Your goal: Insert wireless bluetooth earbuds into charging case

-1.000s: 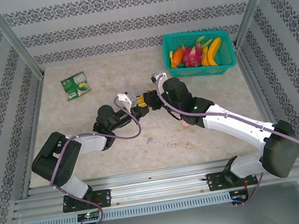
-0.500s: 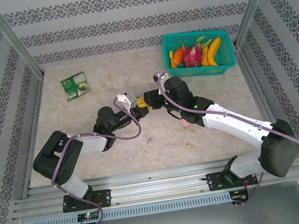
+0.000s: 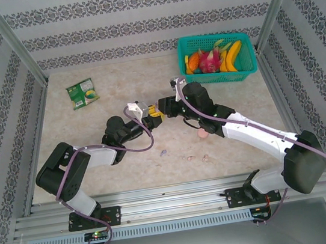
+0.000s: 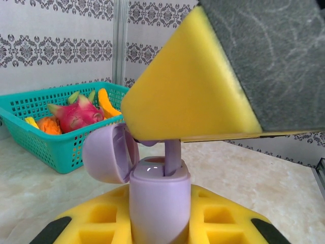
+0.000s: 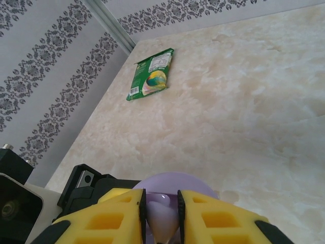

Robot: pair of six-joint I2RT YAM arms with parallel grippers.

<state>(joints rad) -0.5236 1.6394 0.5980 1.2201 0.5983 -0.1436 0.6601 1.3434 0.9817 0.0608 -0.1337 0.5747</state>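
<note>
Item: lilac charging case (image 4: 159,201), lid open, is clamped in the closed left gripper (image 3: 153,119) at table (image 3: 111,99) centre. A lilac earbud (image 5: 160,216) is pinched by the right gripper (image 3: 165,107), with its stem set into the case. Loose earbuds (image 3: 189,157) are laid at 6 o'clock. Green packet (image 5: 152,73), 10 o'clock: print cannot be read. Teal basket (image 3: 216,58), 1 o'clock.
</note>
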